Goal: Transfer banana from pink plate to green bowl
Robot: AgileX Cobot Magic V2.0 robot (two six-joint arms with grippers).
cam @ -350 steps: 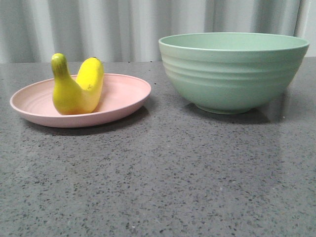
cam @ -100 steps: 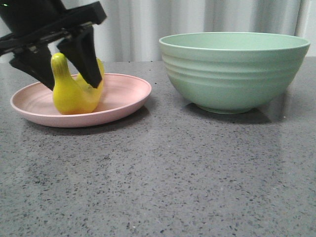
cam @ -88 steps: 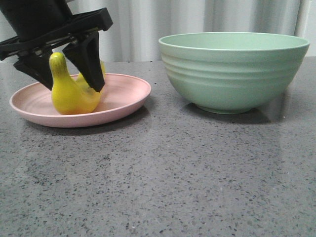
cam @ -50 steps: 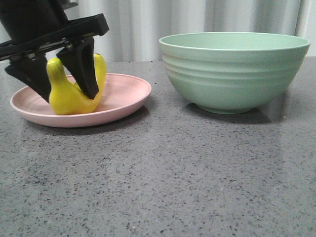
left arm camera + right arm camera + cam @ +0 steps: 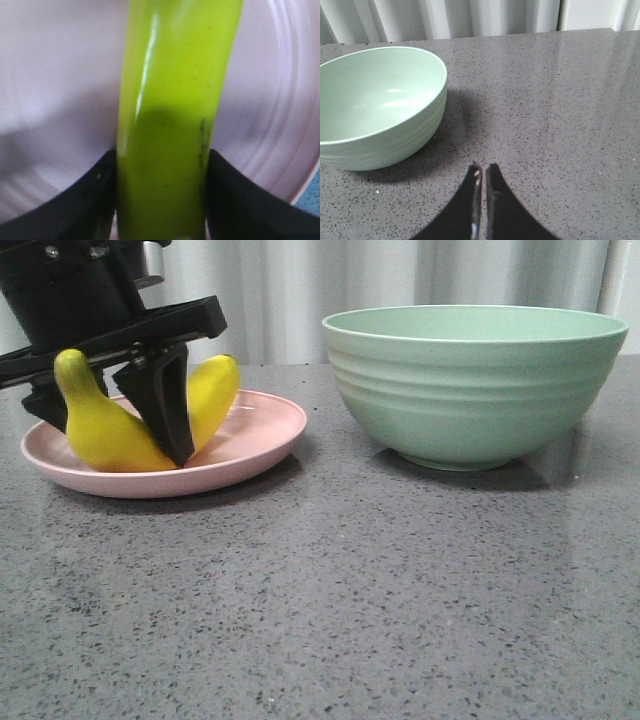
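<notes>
The yellow banana [image 5: 100, 435] lies on the pink plate [image 5: 255, 435] at the left of the front view, its greenish stem up at the left. My left gripper [image 5: 115, 445] is down on the plate and shut on the banana's middle; one black finger [image 5: 165, 400] stands in front of it. In the left wrist view the banana [image 5: 172, 125] fills the gap between both black fingers [image 5: 95, 195], over the plate [image 5: 60, 75]. The green bowl [image 5: 470, 385] stands at the right, empty [image 5: 375, 95]. My right gripper [image 5: 482, 172] is shut and empty above the table beside the bowl.
The grey speckled tabletop [image 5: 330, 590] spreads in front of the plate and bowl. A pale curtain [image 5: 290, 290] hangs behind the table.
My left gripper came down over the banana and closed on its middle. The banana turned on the plate, its stem swinging left and its tip right.
</notes>
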